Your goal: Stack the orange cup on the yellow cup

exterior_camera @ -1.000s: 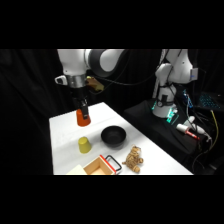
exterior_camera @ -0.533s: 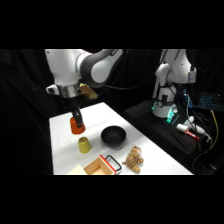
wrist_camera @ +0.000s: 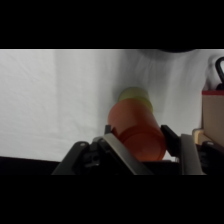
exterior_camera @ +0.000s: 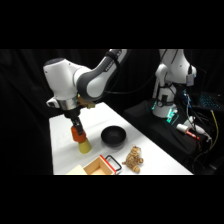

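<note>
— Wrist view first: what have we got between the fingers [wrist_camera: 136,137]?

— We see them closed on the orange cup [wrist_camera: 137,129], one on each flank, so the cup hangs from our grasp. Holding it by the sides leaves its lower end free to meet the yellow cup [wrist_camera: 134,93], which peeks out just beyond it.

— And from the side?

— The orange cup [exterior_camera: 77,133] sits directly above the yellow cup [exterior_camera: 84,146], touching or nearly so; we cannot tell which. The yellow cup stands on the tabletop [exterior_camera: 100,117], near the black bowl [exterior_camera: 113,136] and the wooden box [exterior_camera: 98,166].

— Any writing or labels?

— None that we can read; both cups look plain.
</note>
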Robot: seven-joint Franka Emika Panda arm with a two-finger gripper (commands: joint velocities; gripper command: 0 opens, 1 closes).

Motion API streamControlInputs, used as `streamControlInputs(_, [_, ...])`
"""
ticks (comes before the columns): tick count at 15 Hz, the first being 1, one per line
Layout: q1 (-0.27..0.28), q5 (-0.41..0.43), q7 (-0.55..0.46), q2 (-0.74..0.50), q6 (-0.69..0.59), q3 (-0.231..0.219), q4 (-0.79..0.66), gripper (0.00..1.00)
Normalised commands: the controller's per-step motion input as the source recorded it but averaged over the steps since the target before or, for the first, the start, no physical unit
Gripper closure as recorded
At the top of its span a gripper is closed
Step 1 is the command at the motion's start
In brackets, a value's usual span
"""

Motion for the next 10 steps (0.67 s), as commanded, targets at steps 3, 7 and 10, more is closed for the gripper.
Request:
streamControlInputs(3, [-0.095, 0.141, -0.18, 0.12, -0.06, 0.116, 0.14, 0.5])
streamControlInputs(7, [-0.069, 0.092, -0.15, 0.09, -0.02, 0.074, 0.12, 0.06])
streamControlInputs(10, [-0.059, 0.064, -0.11, 0.08, 0.01, 0.046, 0.11, 0.0])
